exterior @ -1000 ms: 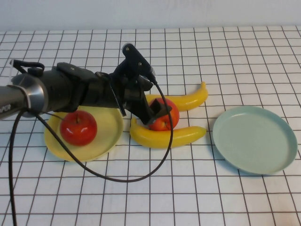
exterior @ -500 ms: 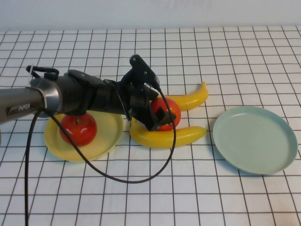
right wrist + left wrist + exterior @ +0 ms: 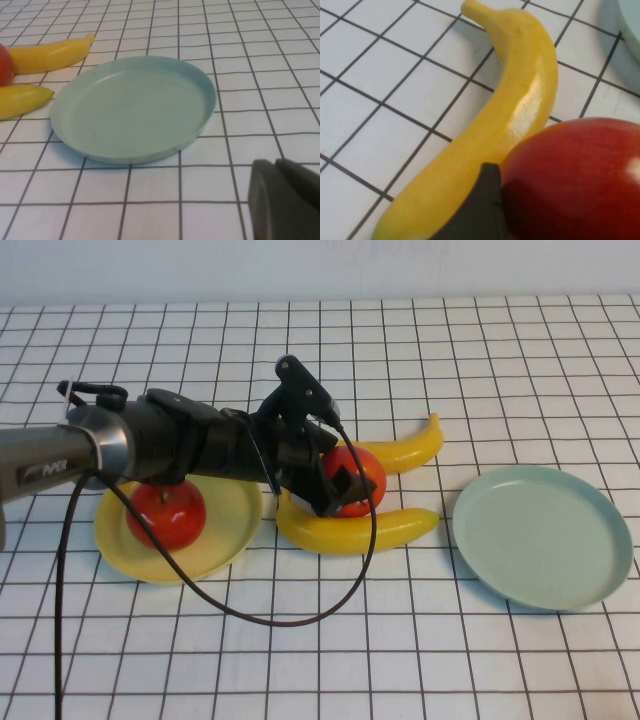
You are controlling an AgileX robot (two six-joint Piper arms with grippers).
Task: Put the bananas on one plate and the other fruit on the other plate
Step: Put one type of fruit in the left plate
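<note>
My left gripper point(image 3: 340, 487) is open around a shiny red apple point(image 3: 360, 474) that sits between the two yellow bananas, the far one point(image 3: 405, 448) and the near one point(image 3: 370, 530). In the left wrist view the apple point(image 3: 575, 175) fills the space between the jaws, one dark finger point(image 3: 482, 210) is at its side, and a banana point(image 3: 520, 100) lies beside it. A second red apple point(image 3: 165, 515) rests on the yellow plate point(image 3: 235, 505). The pale blue-green plate point(image 3: 540, 535) is bare. My right gripper point(image 3: 275, 169) is shut and empty, near that plate point(image 3: 132, 107), out of the high view.
A black cable point(image 3: 250, 620) loops from the left arm down over the table in front of the yellow plate. The white gridded cloth point(image 3: 480, 360) covers the whole table, with open room at the back and front right.
Over the last second the left arm dropped lower and reached further in, settling the gripper around the apple between the bananas. In the last half second almost nothing moved.
</note>
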